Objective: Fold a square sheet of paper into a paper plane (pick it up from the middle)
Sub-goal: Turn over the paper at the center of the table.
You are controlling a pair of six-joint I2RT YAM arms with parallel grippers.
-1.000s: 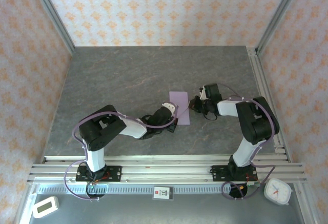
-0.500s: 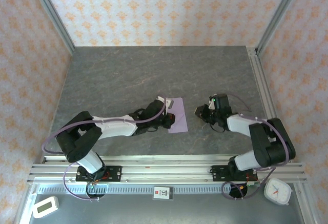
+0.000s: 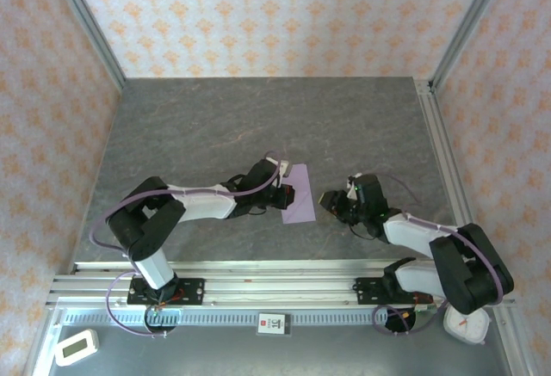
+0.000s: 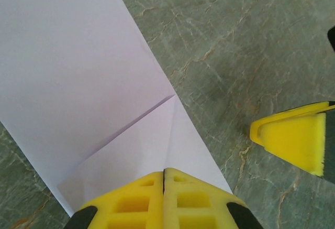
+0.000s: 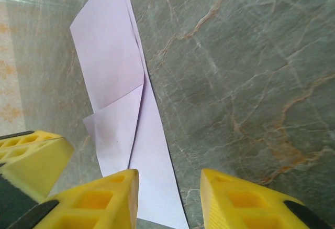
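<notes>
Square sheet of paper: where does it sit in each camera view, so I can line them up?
Top external: the square sheet of paper sits just below centre.
Left wrist: the sheet fills the upper left, running to the bottom edge.
Right wrist: the sheet lies left of centre.
Shared landmark: its folded corner flap.

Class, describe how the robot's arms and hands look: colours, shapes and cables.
The left arm and right arm have white links, bulky black joints and a thin purple cable looping along each. The left hand and right hand have yellow wedge fingers with square hollows.
</notes>
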